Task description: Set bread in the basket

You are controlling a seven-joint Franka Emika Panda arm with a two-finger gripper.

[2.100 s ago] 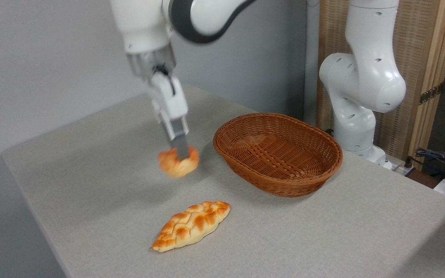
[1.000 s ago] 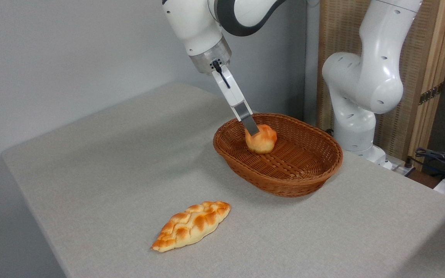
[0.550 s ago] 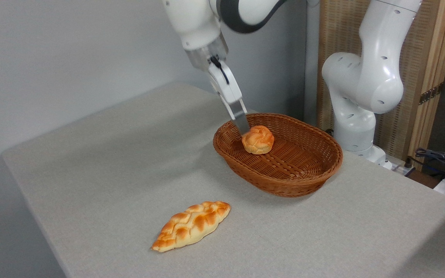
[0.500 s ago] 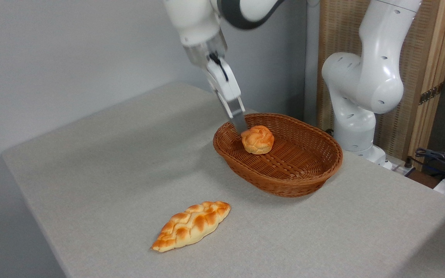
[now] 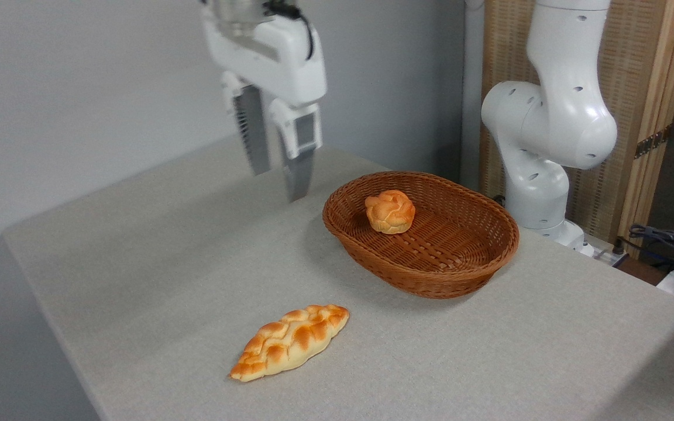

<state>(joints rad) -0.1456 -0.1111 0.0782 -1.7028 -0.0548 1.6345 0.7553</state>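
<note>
Grey cloth covers the worktop point(image 5: 155, 280), which runs back to a plain pale wall; at the far right stands a slatted wooden screen.

Taking the basket as the landmark and reading from the left: well to the left of it and nearer the camera lies a braided loaf point(image 5: 290, 342), pointed at both ends, flat on the cloth and apart from everything else. It is not the piece the task concerns, and it sits untouched.

Up and to the left of the basket, clear of its rim, hangs the claw point(image 5: 278, 175). Its two fingers point down with a plain gap between them, and nothing is held. Judging from that spread and height, the claw has let go and is out of the way, so it cannot knock the wicker.

The basket point(image 5: 466, 269) itself sits right of centre on the cloth, oval, reddish-brown, shallow with flared sides. Inside it, toward its left rear wall, rests the bread point(image 5: 390, 211), a small knotted bun with the glossy top upward and the paler base on the woven floor. It sits well below the rim, so it looks settled, and the task appears complete.

Right of and behind the basket rises the white arm base point(image 5: 539, 175), with cables point(image 5: 664, 240) beyond it.
</note>
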